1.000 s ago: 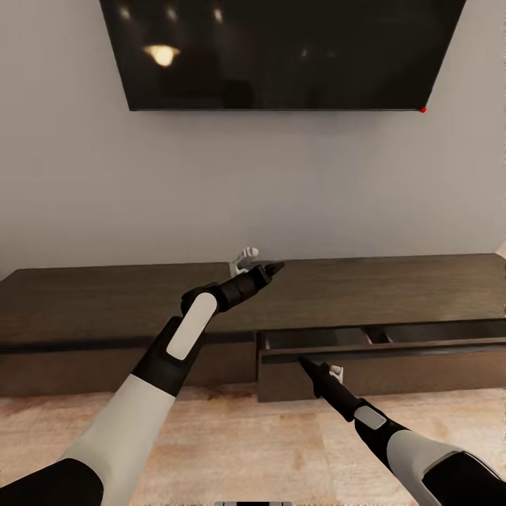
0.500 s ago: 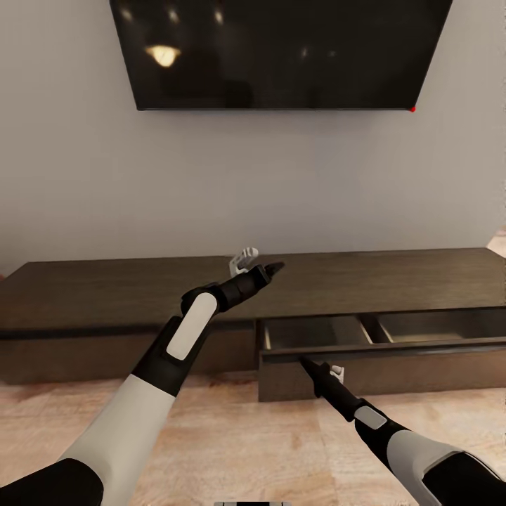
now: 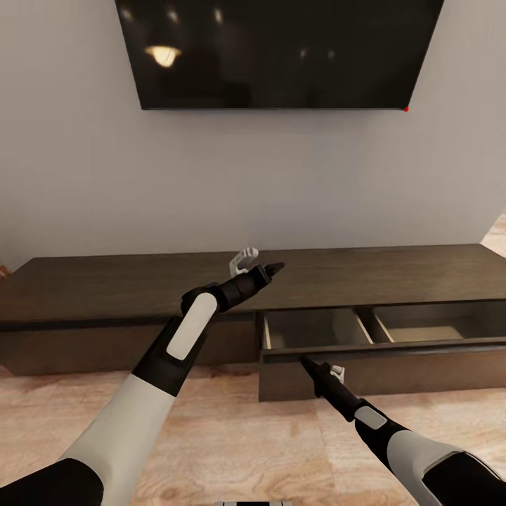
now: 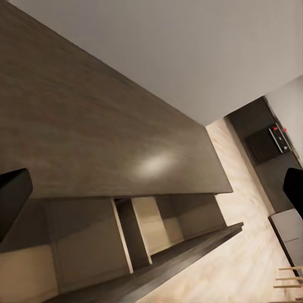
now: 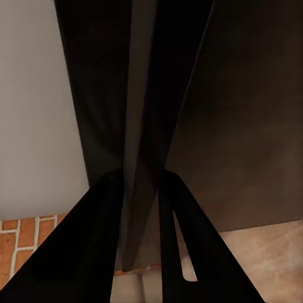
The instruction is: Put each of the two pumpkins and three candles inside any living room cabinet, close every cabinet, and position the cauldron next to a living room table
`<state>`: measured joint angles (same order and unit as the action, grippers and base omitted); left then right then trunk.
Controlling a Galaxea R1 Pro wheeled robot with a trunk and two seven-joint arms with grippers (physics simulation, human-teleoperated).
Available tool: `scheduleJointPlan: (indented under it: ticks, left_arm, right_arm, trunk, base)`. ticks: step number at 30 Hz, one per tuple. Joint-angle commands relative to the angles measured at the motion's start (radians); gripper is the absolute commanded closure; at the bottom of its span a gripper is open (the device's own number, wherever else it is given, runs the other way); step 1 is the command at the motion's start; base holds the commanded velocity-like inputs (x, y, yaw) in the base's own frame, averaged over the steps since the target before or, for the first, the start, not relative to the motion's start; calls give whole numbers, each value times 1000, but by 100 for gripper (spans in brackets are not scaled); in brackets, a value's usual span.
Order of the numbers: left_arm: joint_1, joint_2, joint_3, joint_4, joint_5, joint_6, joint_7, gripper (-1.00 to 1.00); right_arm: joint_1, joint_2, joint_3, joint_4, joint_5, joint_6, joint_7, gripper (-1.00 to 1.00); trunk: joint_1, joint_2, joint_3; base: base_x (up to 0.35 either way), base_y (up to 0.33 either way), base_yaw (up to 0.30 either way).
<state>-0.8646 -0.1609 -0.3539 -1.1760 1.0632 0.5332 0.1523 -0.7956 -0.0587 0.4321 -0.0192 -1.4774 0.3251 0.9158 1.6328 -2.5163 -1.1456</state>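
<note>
Right gripper (image 3: 303,360) pinched on the front panel of the cabinet's (image 3: 105,288) open drawer (image 3: 372,349).

Its dark fingers (image 5: 95,252) were closed thin on the panel's top edge; the left gripper (image 3: 273,268) hung above the matte brown top, its fingertips (image 4: 12,196) spread wide with nothing between. The drawer showed two pale beige compartments split by a divider. Beneath ran light plank floor (image 3: 246,450), behind a plain grey wall and glossy black television (image 3: 281,53). Compared with a second earlier, the drawer stood further out and more of its interior showed.
</note>
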Motion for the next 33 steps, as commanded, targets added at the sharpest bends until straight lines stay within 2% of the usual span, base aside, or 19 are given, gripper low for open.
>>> scheduleJointPlan:
  ticks: [1,14,33]
  left_arm:
    - [-1,0,0,1,11,2,9,-100]
    - [-1,0,-2,12,11,2,9,-100]
    - [-1,-2,-2,17,11,2,9,-100]
  right_arm:
    - [-1,0,40,-4,-5,17,6,100]
    - [-1,0,41,-4,-4,17,6,100]
    - [-1,0,40,-4,-3,17,6,100]
  trunk:
    - [0,0,-1]
    - [0,0,-1]
    - [0,0,-1]
  base:
    - [-9,0,0]
    - [-240,0,0]
    - [-40,0,0]
